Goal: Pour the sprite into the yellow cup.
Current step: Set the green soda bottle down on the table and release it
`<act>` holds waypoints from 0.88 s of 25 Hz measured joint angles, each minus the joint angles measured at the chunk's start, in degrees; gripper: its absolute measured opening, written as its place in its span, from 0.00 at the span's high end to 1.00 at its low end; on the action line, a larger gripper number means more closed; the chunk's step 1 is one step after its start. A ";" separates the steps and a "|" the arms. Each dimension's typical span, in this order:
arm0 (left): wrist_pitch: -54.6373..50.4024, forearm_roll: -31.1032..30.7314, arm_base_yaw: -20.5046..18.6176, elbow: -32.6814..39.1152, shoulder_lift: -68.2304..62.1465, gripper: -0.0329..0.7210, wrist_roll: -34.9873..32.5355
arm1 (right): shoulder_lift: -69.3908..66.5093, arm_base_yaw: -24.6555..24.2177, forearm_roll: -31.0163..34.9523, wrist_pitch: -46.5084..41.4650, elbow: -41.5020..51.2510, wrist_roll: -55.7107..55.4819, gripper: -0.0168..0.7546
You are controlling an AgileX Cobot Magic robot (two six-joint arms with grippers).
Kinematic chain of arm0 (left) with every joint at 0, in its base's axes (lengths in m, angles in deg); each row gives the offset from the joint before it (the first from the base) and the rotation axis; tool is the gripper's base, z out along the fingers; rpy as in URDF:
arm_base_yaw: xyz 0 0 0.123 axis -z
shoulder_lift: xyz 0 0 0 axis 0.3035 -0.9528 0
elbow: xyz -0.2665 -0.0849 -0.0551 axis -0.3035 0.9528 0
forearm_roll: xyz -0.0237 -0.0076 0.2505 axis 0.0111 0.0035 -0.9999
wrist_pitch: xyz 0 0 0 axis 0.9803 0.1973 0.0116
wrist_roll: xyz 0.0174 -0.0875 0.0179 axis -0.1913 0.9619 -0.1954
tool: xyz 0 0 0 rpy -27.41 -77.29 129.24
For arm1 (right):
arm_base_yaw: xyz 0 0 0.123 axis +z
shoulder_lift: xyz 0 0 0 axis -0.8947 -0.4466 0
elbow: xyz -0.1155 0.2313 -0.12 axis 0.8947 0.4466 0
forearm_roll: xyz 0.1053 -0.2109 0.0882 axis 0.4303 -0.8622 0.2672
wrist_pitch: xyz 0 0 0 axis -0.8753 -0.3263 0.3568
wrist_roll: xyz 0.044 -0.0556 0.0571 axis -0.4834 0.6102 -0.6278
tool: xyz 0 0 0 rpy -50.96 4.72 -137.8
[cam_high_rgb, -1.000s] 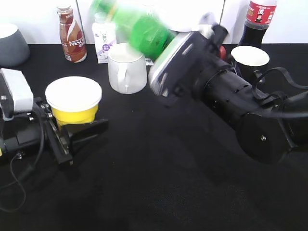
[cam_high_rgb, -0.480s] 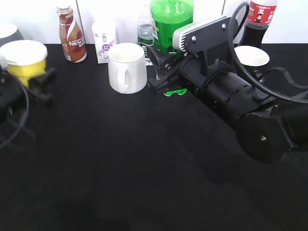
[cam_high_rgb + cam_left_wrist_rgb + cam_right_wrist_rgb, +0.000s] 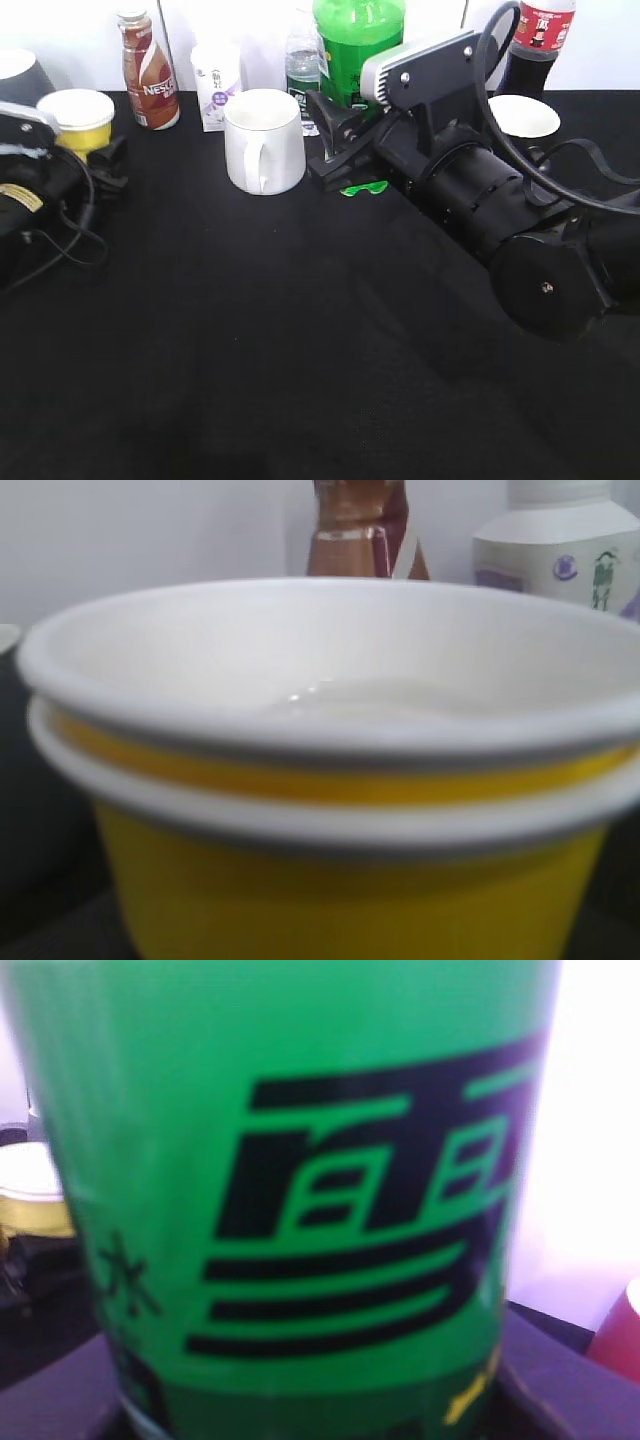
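Fingers: my right gripper (image 3: pixel 335 150) grasps sprite (image 3: pixel 357 45), upright; left grasps the yellow cup. Yellow cup (image 3: pixel 82 117) holds liquid (wrist cam), so pour looks done; release left.

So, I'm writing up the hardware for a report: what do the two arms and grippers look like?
Right arm: thick matte-black cylindrical joints, a silver-grey camera box on top, black cables looping behind, black gripper. Left arm: also black, with a grey block, a yellow sticker and thin black cables.
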 joint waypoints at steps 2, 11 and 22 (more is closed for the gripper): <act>0.60 -0.39 0.00 -0.32 -1.14 0.38 0.00 | -0.05 0.00 0.00 -0.06 0.00 0.00 0.41; 3.87 -0.05 0.00 2.53 -1.21 0.25 0.36 | -0.05 0.00 0.00 -0.01 0.00 0.00 0.41; 1.45 4.70 1.16 27.08 14.87 0.15 0.14 | -2.55 -1.39 14.73 0.01 -3.86 0.00 0.41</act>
